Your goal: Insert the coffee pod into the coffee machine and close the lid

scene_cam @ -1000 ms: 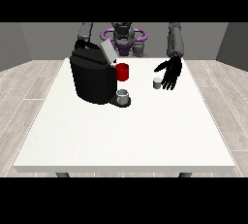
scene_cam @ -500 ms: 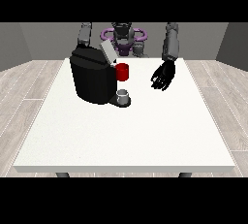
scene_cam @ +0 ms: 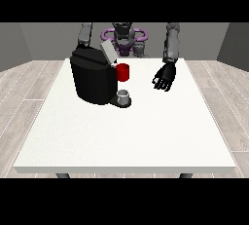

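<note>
- You see the white surface (scene_cam: 126, 136) carrying a black coffee machine (scene_cam: 93, 79), which stands near the far edge, towards the far corner at the view's left
- The machine's lid (scene_cam: 107, 51) is a pale flap standing tilted up from the top of the body, so it is not closed
- A red part (scene_cam: 123, 72) sticks out of the machine's front, on the side facing the middle of the surface, just under the raised lid
- Below that red part a small grey cup (scene_cam: 124, 95) sits on the machine's dark base (scene_cam: 121, 103)
- The hand at the view's right (scene_cam: 164, 77) hangs over the surface near the far edge, well apart from the machine and to the side of the red part
- Its fingers point down and curl inwards; a small pale spot shows inside the curl, and that is the coffee pod, so this hand is grasping it
- The coffee pod is no longer on the surface
- The other arm (scene_cam: 85, 34) reaches down behind the machine at the view's left, and its hand is hidden by the black body, so you cannot see it at all
</note>
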Controlling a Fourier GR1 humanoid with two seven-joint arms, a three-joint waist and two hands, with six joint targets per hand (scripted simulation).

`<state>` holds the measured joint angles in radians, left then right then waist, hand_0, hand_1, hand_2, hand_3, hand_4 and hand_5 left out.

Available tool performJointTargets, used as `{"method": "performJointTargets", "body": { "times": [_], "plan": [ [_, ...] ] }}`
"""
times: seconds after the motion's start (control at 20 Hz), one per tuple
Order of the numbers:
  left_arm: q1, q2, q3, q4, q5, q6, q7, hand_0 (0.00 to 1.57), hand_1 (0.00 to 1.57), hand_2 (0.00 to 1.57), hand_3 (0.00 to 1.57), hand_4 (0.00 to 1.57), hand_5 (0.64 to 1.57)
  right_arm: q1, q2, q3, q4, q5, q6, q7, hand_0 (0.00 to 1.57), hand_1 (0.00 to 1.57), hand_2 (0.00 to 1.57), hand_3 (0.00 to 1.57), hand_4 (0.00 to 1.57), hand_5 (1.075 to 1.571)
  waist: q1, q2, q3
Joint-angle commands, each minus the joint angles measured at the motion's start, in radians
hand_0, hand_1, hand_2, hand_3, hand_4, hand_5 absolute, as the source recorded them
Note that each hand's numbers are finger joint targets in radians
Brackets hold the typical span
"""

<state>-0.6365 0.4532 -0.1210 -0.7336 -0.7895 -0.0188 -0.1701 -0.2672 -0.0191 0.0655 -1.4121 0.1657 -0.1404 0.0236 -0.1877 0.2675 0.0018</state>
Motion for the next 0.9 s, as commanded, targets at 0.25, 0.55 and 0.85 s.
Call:
{"method": "performJointTargets", "body": {
  "times": [0.25, 0.55, 0.85],
  "plan": [
    [-0.027, -0.038, -0.001, 0.074, -0.063, -0.009, -0.057, 1.12, 1.12, 1.2, 1.09, 0.39, 1.571, 0.033, -0.005, -0.043, 0.087, -0.042, 0.017, -0.057, 0.0, 0.0, 0.0, 0.0, 0.0, 1.571, 0.029, -0.059, -0.0018],
    [-0.076, -0.061, 0.062, 0.056, 0.03, -0.08, -0.131, 1.43, 1.43, 1.42, 1.35, 0.49, 1.571, 0.047, -0.032, -0.044, 0.127, 0.026, -0.033, -0.005, 0.0, 0.0, 0.0, 0.0, 0.0, 1.571, 0.049, -0.108, -0.0019],
    [-0.191, -0.063, 0.097, 0.071, 0.047, -0.202, -0.062, 1.4, 1.4, 1.39, 1.32, 0.5, 1.571, 0.015, 0.007, -0.024, 0.183, 0.059, -0.068, -0.056, 0.0, 0.0, 0.0, 0.0, 0.0, 1.571, 0.033, -0.106, -0.0017]
  ]
}}
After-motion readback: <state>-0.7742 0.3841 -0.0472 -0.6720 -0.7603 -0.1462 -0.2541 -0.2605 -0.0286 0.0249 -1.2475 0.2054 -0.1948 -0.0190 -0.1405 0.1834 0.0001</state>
